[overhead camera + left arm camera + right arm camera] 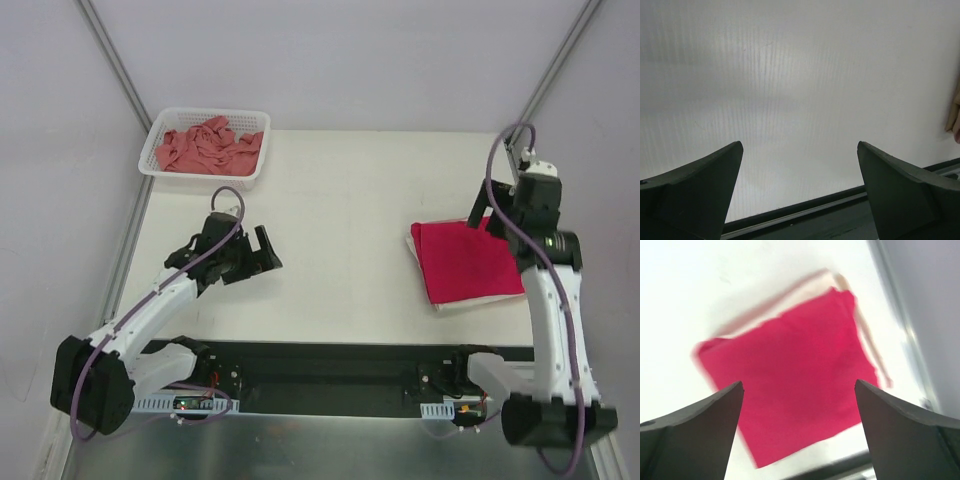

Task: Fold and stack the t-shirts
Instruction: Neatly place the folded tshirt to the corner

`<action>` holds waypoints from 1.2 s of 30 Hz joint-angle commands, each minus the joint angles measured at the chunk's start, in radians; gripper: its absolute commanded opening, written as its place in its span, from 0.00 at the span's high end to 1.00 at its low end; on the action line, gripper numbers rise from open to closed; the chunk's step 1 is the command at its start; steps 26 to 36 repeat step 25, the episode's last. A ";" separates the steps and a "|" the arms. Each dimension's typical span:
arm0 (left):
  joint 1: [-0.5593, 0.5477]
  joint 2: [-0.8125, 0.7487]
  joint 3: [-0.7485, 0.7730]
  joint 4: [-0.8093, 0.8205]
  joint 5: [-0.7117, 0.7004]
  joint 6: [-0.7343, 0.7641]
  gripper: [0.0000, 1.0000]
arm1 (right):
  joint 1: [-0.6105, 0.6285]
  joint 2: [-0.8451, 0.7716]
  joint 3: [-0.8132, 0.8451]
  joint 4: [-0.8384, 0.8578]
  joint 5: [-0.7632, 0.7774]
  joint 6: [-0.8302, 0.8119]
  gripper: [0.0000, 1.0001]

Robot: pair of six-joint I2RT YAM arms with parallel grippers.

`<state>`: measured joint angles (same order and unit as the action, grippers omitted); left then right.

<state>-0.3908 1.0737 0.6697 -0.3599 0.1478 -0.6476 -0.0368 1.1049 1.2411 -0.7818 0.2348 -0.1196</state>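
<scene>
On the left side of the table, the left gripper hung just above the bare white surface with its dark fingers spread wide. It held nothing and touched nothing, and its wrist view showed only tabletop between the tips. To the right, the right gripper was opened about as wide and was also empty. Its fingers framed the cloth below them without gripping it. They did not touch the cloth.

In the far-left corner stood a white mesh basket with the salmon-pink t-shirt crumpled loosely inside, bunched in ridges and not folded. On the right side lay the magenta-red t-shirt, folded into a flat, near-square pad turned slightly askew to the table edge. Under it lay the cream-white t-shirt, also folded, showing only as a pale margin along the near and left edges of the red one. From the right wrist, the same pale border showed along two sides of the red square.

The salmon-pink shirt sat well apart from the left gripper, beyond it towards the far edge. The two-shirt stack lay directly beneath the right gripper, which hovered over its far right corner.
</scene>
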 commanded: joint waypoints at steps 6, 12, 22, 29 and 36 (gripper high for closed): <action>0.009 -0.253 0.088 -0.142 -0.192 -0.052 0.01 | 0.000 -0.499 -0.432 0.387 -0.552 0.205 0.04; 0.009 -0.400 0.061 -0.238 -0.300 -0.095 0.01 | 0.002 -0.573 -0.549 0.434 -0.695 0.181 0.04; 0.009 -0.426 0.077 -0.326 -0.352 -0.122 0.01 | 0.005 -0.520 -0.604 0.455 -0.812 0.150 0.04; 0.009 -0.426 0.076 -0.347 -0.364 -0.130 0.01 | 0.008 -0.525 -0.606 0.444 -0.801 0.152 0.04; 0.009 -0.426 0.076 -0.347 -0.364 -0.130 0.01 | 0.008 -0.525 -0.606 0.444 -0.801 0.152 0.04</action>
